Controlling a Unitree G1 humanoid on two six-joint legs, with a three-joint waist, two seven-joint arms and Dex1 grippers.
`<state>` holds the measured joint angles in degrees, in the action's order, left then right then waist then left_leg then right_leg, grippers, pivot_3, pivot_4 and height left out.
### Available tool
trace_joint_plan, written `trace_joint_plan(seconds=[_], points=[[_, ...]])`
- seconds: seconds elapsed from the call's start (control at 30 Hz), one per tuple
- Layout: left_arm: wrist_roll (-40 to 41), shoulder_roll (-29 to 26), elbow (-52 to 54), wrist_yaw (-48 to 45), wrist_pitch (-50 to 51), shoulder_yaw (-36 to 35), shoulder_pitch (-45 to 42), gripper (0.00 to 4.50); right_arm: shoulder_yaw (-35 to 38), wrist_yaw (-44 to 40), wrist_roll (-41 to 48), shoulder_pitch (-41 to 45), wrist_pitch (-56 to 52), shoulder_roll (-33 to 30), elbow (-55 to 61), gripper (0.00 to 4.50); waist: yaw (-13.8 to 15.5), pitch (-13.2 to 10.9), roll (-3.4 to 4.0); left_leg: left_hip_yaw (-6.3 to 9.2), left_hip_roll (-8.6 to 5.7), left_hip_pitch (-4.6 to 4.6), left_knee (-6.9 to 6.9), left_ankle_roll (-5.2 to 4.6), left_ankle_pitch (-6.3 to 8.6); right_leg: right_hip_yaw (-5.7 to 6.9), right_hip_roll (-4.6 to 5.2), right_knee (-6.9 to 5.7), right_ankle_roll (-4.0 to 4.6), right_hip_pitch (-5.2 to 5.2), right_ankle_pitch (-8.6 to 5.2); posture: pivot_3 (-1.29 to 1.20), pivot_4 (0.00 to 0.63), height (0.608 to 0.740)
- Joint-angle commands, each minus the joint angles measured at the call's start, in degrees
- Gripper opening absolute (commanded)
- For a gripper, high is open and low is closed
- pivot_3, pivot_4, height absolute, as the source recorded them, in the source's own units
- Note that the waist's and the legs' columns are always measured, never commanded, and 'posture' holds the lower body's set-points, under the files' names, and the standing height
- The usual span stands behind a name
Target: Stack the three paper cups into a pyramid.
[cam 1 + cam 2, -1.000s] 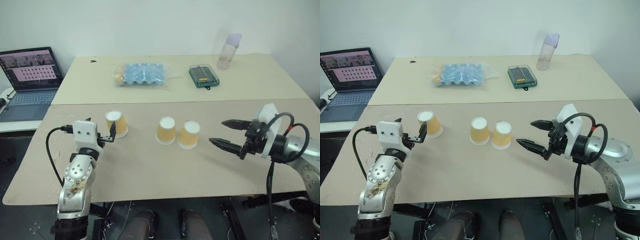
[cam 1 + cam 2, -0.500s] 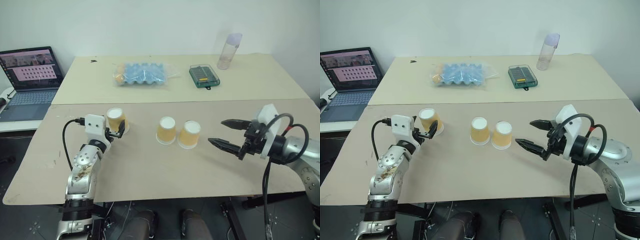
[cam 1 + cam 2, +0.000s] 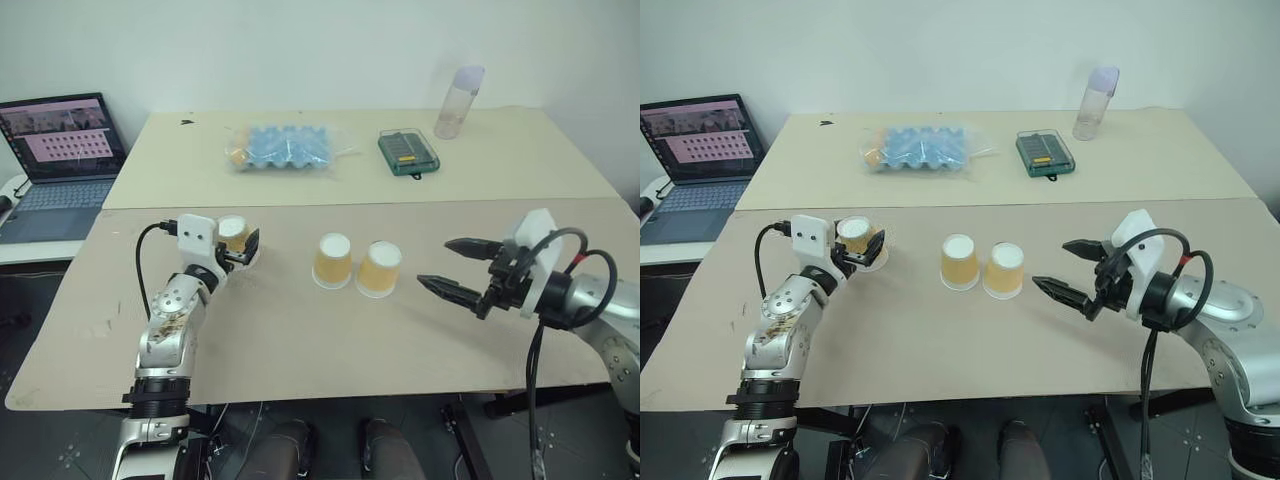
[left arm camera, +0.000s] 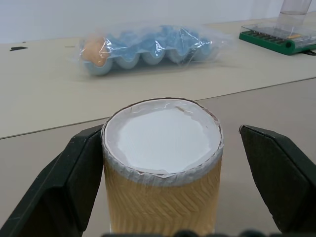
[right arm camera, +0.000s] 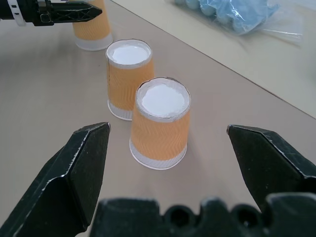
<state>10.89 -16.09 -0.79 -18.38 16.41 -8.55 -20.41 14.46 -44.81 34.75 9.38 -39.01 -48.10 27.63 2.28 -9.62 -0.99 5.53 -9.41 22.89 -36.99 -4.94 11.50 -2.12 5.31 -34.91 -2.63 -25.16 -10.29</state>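
Three orange-tan paper cups stand upside down on the brown table (image 3: 300,340). The left cup (image 3: 233,229) stands apart; the middle cup (image 3: 332,261) and the right cup (image 3: 379,269) sit side by side, almost touching. My left gripper (image 3: 240,247) is open, with a finger on each side of the left cup (image 4: 163,168). In the left wrist view one finger (image 4: 74,182) lies close against the cup's side and the other finger (image 4: 276,173) stands well off it. My right gripper (image 3: 436,262) is open, to the right of the pair and pointing at the right cup (image 5: 160,123).
On the far table lie a bagged blue egg tray (image 3: 280,148), a green case (image 3: 407,152) and a translucent bottle (image 3: 458,102). An open laptop (image 3: 60,150) sits at the far left. A seam (image 3: 360,203) runs between the two tabletops.
My left gripper has moved forward and slightly right, from just short of the left cup to straddling it. The right arm and the middle and right cups have stayed put; the left cup has shifted slightly forward.
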Motion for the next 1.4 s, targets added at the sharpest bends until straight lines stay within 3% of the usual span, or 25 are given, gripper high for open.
trace_joint_plan(seconds=[0.03, 0.13, 0.23, 0.33, 0.37, 0.6, 0.8, 0.9, 1.03, 1.13, 1.27, 1.4], points=[[0.7, -0.3, 0.5, -0.2, -0.4, -0.1, -2.0, 4.5, 2.2, 0.9, -0.7, 0.0, 1.7, -0.3, 1.4, 4.45, 0.0, 0.0, 0.0, 0.0, 0.0, 0.0, 0.0, 0.0, 0.0, 0.0, 0.0, 0.0, 0.0, 0.0, 0.0, 0.0, 0.15, 0.74], [1.0, -0.3, 0.2, -0.2, -0.3, -0.4, -2.4, 4.5, 2.3, 1.0, -0.8, -0.1, 1.8, -0.2, 1.5, 4.45, 0.0, 0.0, 0.0, 0.0, 0.0, 0.0, -0.02, 0.0, 0.0, 0.01, 0.0, 0.0, 0.0, 0.0, 0.0, 0.0, 0.15, 0.74], [1.1, -0.5, -0.1, -0.4, -0.4, -0.5, -2.8, 3.75, 1.6, 1.3, -1.6, -0.2, 2.0, -0.1, 1.1, 4.5, 0.0, 0.0, 0.0, 0.0, 0.0, 0.0, -0.02, 0.0, 0.0, 0.0, 0.0, 0.01, 0.0, 0.0, 0.0, 0.0, 0.15, 0.74], [1.0, -0.7, -0.5, -0.5, -0.2, -0.4, -3.1, 2.61, 1.4, 1.7, -1.7, 0.0, 2.1, 0.1, 1.1, 4.5, 0.0, 0.0, 0.0, 0.0, 0.0, 0.0, -0.02, 0.0, 0.0, 0.0, -0.01, 0.0, 0.0, 0.0, 0.0, 0.0, 0.15, 0.74], [1.0, -0.8, -0.7, -0.4, -0.1, -0.5, -3.2, 2.55, 1.5, 1.7, -1.6, 0.1, 2.0, 0.2, 1.1, 4.5, 0.0, 0.0, 0.0, 0.0, 0.0, -0.01, -0.02, 0.01, -0.01, 0.0, -0.01, -0.01, 0.0, 0.0, 0.01, 0.0, 0.15, 0.74], [1.6, -1.2, -1.6, -0.8, -0.3, -0.9, -5.2, 2.55, 1.3, 2.4, -2.4, 0.4, 2.0, 0.4, 0.8, 4.5, 0.0, 0.0, -0.01, 0.0, 0.0, -0.01, -0.03, 0.01, -0.01, 0.0, -0.01, -0.02, 0.0, 0.0, 0.01, 0.0, 0.15, 0.74], [6.1, -2.5, -6.3, -7.1, 1.2, -1.0, -17.6, 2.55, 2.2, 5.1, -3.3, 1.3, 1.7, 1.1, 0.8, 4.5, 0.3, 0.0, -0.03, 0.02, 0.0, 0.06, -0.17, 0.02, -0.01, 0.07, -0.02, -0.05, 0.0, 0.0, 0.02, 0.0, 0.15, 0.74], [10.0, -3.6, -12.2, -15.1, 3.4, -0.1, -27.6, 2.55, 3.0, 5.7, -3.0, 0.7, 1.3, 1.2, 1.9, 4.5, 0.3, 0.0, -0.03, 0.04, -0.01, 0.21, -0.37, -0.01, 0.01, 0.18, -0.05, -0.05, -0.04, -0.04, 0.04, 0.0, 0.15, 0.74], [18.3, -3.4, -25.5, -34.6, 12.3, 1.1, -43.8, 2.55, 4.0, 7.3, -3.0, -1.5, 0.9, 1.7, 4.5, 4.5, 0.1, 0.0, -0.02, 0.11, -0.03, 0.47, -0.79, 0.01, 0.04, 0.31, -0.17, -0.09, -0.12, -0.12, 0.08, 0.0, 0.15, 0.74], [22.8, -2.1, -33.5, -47.0, 16.6, 0.9, -50.9, 2.55, 3.9, 9.2, -3.7, -2.0, 0.9, 2.5, 5.3, 4.5, -0.2, 0.0, -0.02, 0.09, -0.13, 0.46, -0.85, -0.11, 0.13, 0.4, -0.15, -0.04, -0.24, -0.08, 0.14, 0.0, 0.15, 0.74], [17.4, 0.8, -44.7, -59.3, 12.2, 7.1, -56.4, 2.55, 4.1, 11.7, -4.1, -4.1, 0.5, 3.8, 7.8, 4.5, -0.8, 0.0, -0.02, 0.06, -0.19, 0.42, -0.85, -0.11, 0.13, 0.4, -0.05, -0.06, -0.27, -0.09, 0.14, 0.0, 0.15, 0.74], [13.0, 2.6, -53.3, -63.1, 6.6, 9.2, -58.8, 2.55, 4.8, 13.8, -4.4, -5.4, 0.2, 4.7, 9.6, 4.5, -1.5, 0.0, -0.03, 0.07, -0.18, 0.44, -0.85, -0.33, 0.27, 0.37, -0.01, -0.09, -0.26, -0.12, 0.15, 0.0, 0.15, 0.74]])
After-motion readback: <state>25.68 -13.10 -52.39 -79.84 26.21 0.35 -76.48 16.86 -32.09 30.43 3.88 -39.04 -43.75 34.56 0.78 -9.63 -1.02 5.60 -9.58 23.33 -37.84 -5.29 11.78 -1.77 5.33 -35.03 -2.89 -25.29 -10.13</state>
